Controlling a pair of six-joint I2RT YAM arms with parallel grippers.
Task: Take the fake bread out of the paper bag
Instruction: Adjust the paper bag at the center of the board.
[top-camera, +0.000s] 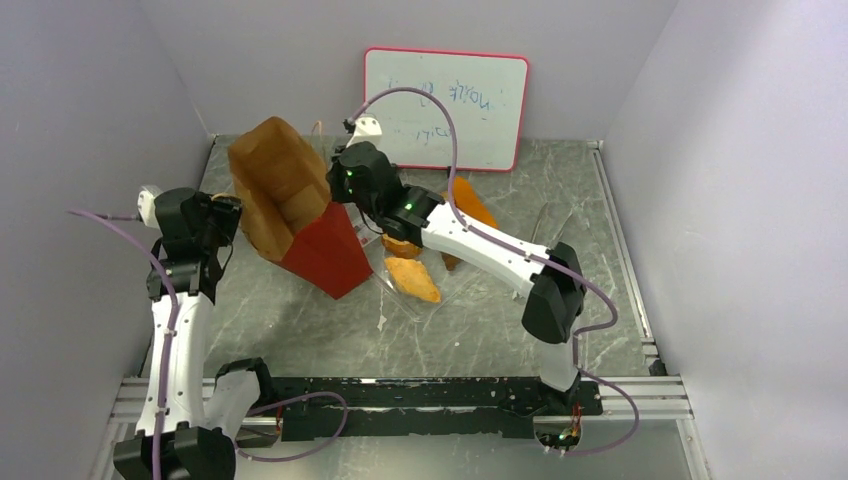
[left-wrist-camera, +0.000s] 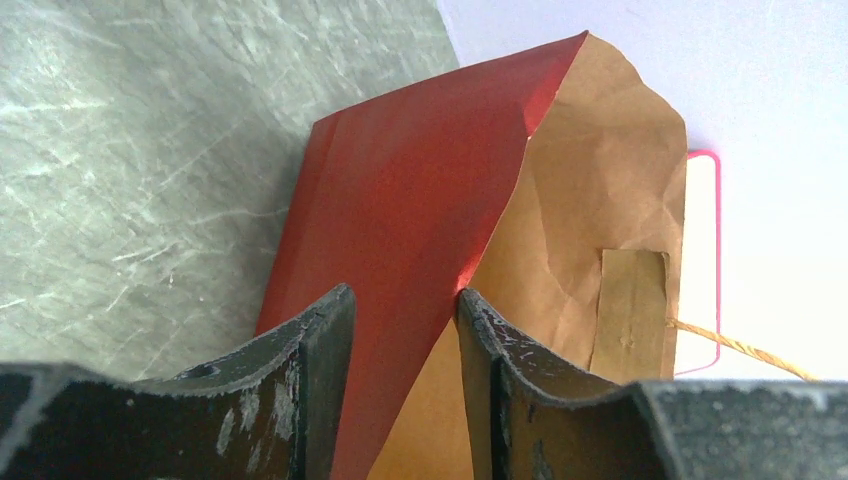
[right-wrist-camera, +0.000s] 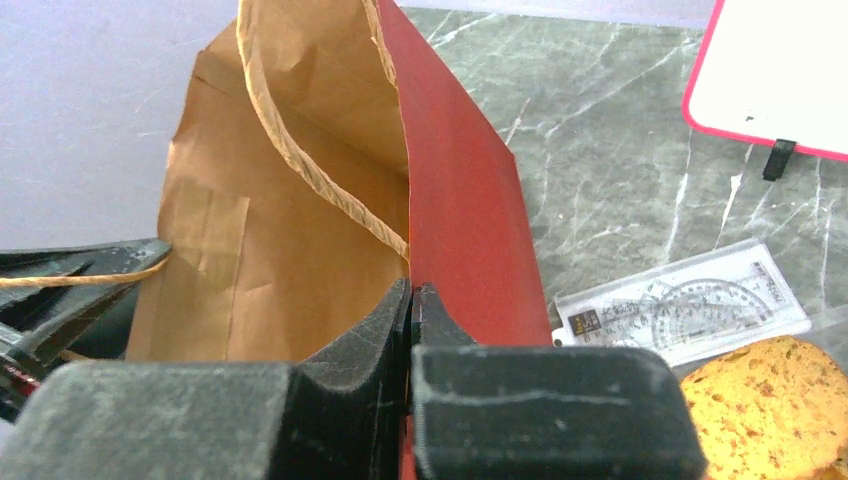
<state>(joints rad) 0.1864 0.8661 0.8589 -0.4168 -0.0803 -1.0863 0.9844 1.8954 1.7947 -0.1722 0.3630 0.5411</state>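
one creased red paper bag (right-wrist-camera: 460, 220) | right fingers (right-wrist-camera: 350, 345) pinching rim

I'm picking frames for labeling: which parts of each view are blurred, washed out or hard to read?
Top external: evenly lit, but the whiteboard writing is faint. Left wrist: the left claw is soft and dark up close, the paper bag sharp, the wall behind washed pale. Right wrist: the right claw is blurred, the protractor markings fairly clear.
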